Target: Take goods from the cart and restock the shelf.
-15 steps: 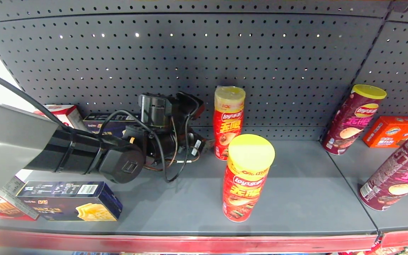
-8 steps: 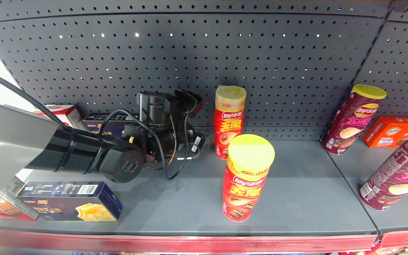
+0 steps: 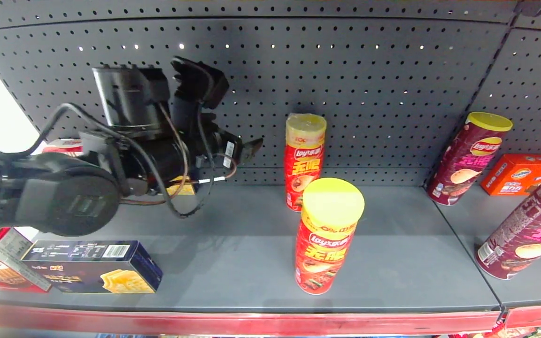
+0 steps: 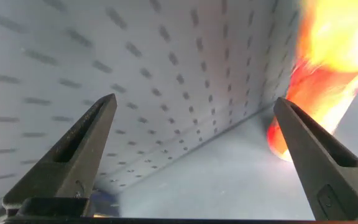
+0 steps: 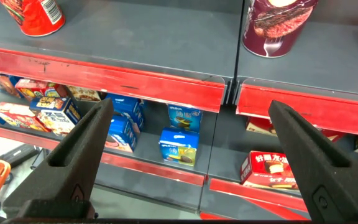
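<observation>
From the head: looks down on a grey shelf [image 3: 392, 253] backed by a pegboard [image 3: 369, 84]. Takes the rear red can [image 3: 304, 159], upright against the pegboard, as the marker for every other place. Finds the left gripper [image 3: 251, 145] to the left of the rear red can, near it but apart, raised off the shelf floor and pointing toward the can. Finds a front red can [image 3: 329, 234] upright, just forward of the rear red can. Puts a dark blue box [image 3: 92, 265] well to the left and forward of the rear red can, and two purple cans [image 3: 467, 157] well to its right.

From the left wrist: shows the fingers [image 4: 73, 149] spread wide with nothing between them. Looks past them to the pegboard and a blurred red and yellow shape [image 4: 316, 81], probably the rear red can.

From the right wrist: shows the right gripper [image 5: 190, 106] with fingers likewise spread and empty. Places it out in front of the shelf and lower than the rear red can, over the red front strip [image 5: 135, 71] and boxed goods [image 5: 179, 146] on lower shelves.

Reads as the gap between items, with both red cans standing on the shelf and nothing carried. Calls next, most likely, for drawing the left arm out without brushing the rear red can, then fetching another item from the cart.
</observation>
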### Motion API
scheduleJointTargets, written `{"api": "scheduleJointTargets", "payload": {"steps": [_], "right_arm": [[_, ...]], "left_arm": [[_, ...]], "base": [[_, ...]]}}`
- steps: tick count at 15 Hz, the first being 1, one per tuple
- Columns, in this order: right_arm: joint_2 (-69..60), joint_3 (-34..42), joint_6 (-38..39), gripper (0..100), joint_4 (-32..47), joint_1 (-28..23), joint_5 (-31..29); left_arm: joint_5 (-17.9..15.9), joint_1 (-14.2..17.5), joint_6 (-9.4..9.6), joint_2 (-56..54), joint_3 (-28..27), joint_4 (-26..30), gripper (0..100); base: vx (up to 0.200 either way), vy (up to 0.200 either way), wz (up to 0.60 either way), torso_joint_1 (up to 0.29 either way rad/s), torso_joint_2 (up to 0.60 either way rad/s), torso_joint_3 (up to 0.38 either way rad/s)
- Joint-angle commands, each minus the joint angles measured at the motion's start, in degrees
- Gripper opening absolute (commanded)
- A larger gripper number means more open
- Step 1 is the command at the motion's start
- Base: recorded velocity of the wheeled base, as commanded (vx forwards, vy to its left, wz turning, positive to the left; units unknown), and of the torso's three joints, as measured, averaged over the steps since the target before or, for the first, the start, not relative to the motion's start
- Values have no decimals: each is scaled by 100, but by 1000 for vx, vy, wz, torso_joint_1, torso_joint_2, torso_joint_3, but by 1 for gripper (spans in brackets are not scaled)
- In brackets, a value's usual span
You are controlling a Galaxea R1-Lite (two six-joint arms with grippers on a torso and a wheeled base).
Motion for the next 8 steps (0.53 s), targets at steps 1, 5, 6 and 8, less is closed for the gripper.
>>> {"api": "scheduleJointTargets", "payload": {"steps": [1,5,6,8], "right_arm": [[10,0,-10,100,-2,3,1],[10,0,-1,100,-2,3,1],[10,0,-1,100,-2,3,1],[10,0,-1,100,-2,3,1]], "left_arm": [[100,-32,-97,-1340,603,19,100],[118,-119,-660,-3476,2562,28,100],[118,-339,-853,-4293,3187,45,100],[118,-550,-862,-5699,3846,256,100]], "base": [[0,0,0,0,0,0],[0,0,0,0,0,0],[0,0,0,0,0,0],[0,0,0,0,0,0]]}}
